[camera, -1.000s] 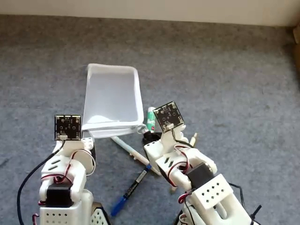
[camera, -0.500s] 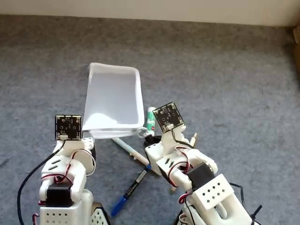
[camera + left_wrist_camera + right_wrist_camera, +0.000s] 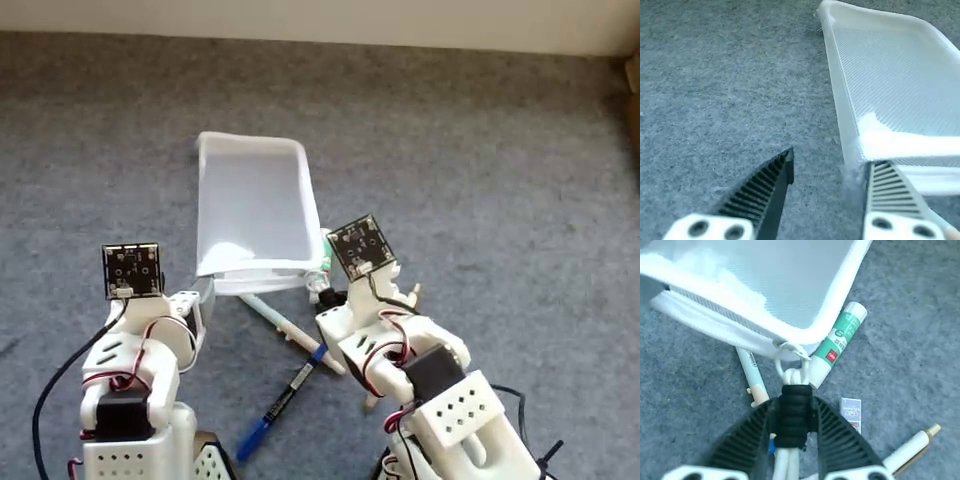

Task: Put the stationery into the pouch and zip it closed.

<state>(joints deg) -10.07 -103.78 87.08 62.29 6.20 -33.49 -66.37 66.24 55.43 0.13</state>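
Pouch held at its mouth, stationery outside it. The pouch [image 3: 255, 205] lies flat on the grey tabletop [image 3: 500, 150], its long axis running away from the arms and its open mouth facing them.

The right gripper [image 3: 794, 407] has its fingers closed tight on the black-sleeved cord of the zip pull [image 3: 790, 371], at the mouth corner on its own side.

The left gripper [image 3: 832, 160] has its fingers spread wide at the opposite mouth corner. The pouch's edge sits just inside one finger, and the rest of the gap is over bare tabletop.

The items:
- The glue stick [image 3: 837, 342] lies just beside the pouch's right edge, roughly parallel to it, close to the right fingers.
- The white pen [image 3: 272, 315] lies slantwise just before the mouth, between the two arms.
- The blue pen [image 3: 290, 385] lies nearer the arm bases.
- The gold-tipped pen [image 3: 912, 445] lies on the right arm's outer side.

None of them is in the pouch yet.

With the right fingers occupied, you would likely load with the left arm. The white pen is its nearest item, lying across the line of the mouth.
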